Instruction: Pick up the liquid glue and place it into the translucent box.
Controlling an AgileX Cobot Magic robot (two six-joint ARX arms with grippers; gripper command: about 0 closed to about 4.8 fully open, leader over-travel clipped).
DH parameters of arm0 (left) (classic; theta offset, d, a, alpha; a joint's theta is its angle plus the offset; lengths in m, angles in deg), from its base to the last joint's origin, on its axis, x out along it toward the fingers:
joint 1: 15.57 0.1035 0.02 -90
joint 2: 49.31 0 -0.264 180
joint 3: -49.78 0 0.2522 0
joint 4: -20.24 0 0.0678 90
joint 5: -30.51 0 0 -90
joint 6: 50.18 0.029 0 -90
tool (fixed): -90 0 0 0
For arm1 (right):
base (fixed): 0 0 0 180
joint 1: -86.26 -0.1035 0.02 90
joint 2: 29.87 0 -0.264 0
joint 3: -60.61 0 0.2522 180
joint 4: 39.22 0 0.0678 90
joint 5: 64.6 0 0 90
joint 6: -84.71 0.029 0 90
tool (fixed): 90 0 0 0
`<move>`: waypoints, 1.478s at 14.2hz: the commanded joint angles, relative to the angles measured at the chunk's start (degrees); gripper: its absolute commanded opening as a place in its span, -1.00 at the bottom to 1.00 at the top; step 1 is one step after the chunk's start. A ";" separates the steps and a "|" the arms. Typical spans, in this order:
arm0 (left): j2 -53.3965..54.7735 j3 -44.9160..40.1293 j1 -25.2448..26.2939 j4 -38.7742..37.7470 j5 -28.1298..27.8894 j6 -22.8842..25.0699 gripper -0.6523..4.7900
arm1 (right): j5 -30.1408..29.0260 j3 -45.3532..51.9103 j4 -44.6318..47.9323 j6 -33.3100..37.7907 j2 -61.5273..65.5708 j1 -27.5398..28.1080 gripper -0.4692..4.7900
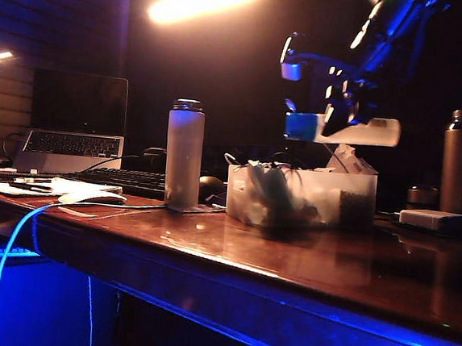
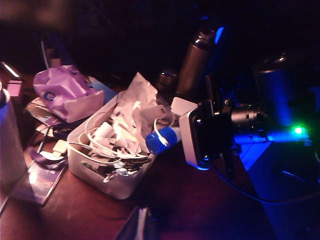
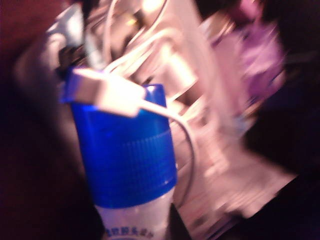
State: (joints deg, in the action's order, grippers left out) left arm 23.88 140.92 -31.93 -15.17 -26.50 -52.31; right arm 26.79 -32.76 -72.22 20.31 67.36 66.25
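The liquid glue (image 1: pixel 356 131), a whitish bottle with a blue cap, lies level in the air just above the translucent box (image 1: pixel 302 197). My right gripper (image 1: pixel 346 110) is shut on its body from above. In the right wrist view the glue (image 3: pixel 125 150) fills the middle, with the gripper (image 3: pixel 132 227) shut on its printed body, and a white cable plug (image 3: pixel 107 92) crosses the cap. The left wrist view shows the blue cap (image 2: pixel 161 140) over the rim of the box (image 2: pixel 120 185), which is full of cables and papers. Only a dark tip of my left gripper (image 2: pixel 142 225) shows, well short of the box.
A tall frosted bottle (image 1: pixel 183 154) stands left of the box. Behind it are a laptop (image 1: pixel 72 139) and a keyboard (image 1: pixel 125 181). A dark flask (image 1: pixel 459 160) and a flat white block (image 1: pixel 432 219) sit at the right. A purple bag (image 2: pixel 70 92) lies beyond the box.
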 commanded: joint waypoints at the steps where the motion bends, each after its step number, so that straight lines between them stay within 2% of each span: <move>1: -0.20 0.31 0.04 0.37 0.22 0.20 -0.78 | 0.00 -0.26 8.04 -0.94 2.84 0.07 -0.38; 4: -0.15 0.28 0.04 0.52 0.22 0.22 -0.78 | -0.48 -0.26 18.60 -1.88 8.57 0.35 -0.38; 6: -0.13 0.28 0.04 0.50 0.22 0.22 -0.78 | -0.42 -0.37 22.45 -1.88 12.50 0.39 -0.36; 7: -0.13 0.28 0.04 0.46 0.22 0.22 -0.78 | 0.24 -0.37 22.62 -1.88 13.60 0.37 0.12; 8: -0.13 0.28 0.04 0.42 0.22 0.22 -0.78 | 0.63 -0.37 23.21 -1.84 13.57 0.37 0.45; 11: -0.13 0.28 0.04 0.33 0.22 0.22 -0.78 | 6.62 -0.37 30.05 0.13 11.45 0.35 0.44; 12: -0.13 0.28 0.04 0.28 0.22 0.22 -0.78 | 6.88 -0.35 30.18 2.34 9.46 0.35 0.17; 13: -0.13 0.28 0.04 0.31 0.24 0.22 -0.78 | 7.23 -0.35 30.21 4.57 7.61 0.42 -0.21; 14: -0.13 0.28 0.04 0.28 0.28 0.20 -0.78 | 10.12 -0.35 30.18 10.82 4.85 0.42 -0.74; 15: -0.13 0.31 0.04 0.26 0.59 0.20 -0.78 | 13.42 -0.35 29.57 17.57 2.75 0.42 -0.74; 16: -0.13 0.31 0.04 0.17 1.60 0.20 -0.78 | 13.97 -0.35 26.99 20.17 0.07 0.77 -0.74; 21: -0.13 0.28 0.04 -0.72 1.97 0.24 -0.78 | 14.14 -0.35 21.57 25.09 -11.63 1.07 -0.74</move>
State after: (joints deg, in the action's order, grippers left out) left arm 23.88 140.92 -31.91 -15.78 -24.99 -52.31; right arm 40.78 -32.87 -51.35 43.85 57.89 67.32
